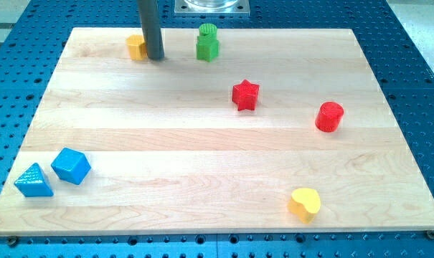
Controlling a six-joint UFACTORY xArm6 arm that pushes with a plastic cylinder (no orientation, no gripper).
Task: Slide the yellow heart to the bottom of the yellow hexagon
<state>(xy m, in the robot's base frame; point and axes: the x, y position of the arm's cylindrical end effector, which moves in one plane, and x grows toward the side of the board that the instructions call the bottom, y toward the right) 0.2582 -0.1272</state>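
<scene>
The yellow heart (305,203) lies near the board's bottom edge, right of centre. The yellow hexagon (135,47) sits at the top left of the board, partly hidden behind my rod. My tip (156,57) rests on the board just to the right of the yellow hexagon, touching or nearly touching it, and far from the yellow heart.
A green block (208,43) stands at the top centre. A red star (245,94) lies right of centre and a red cylinder (330,116) further right. A blue cube (71,165) and a blue triangle (34,180) sit at the bottom left. The wooden board (166,150) lies on a blue perforated table.
</scene>
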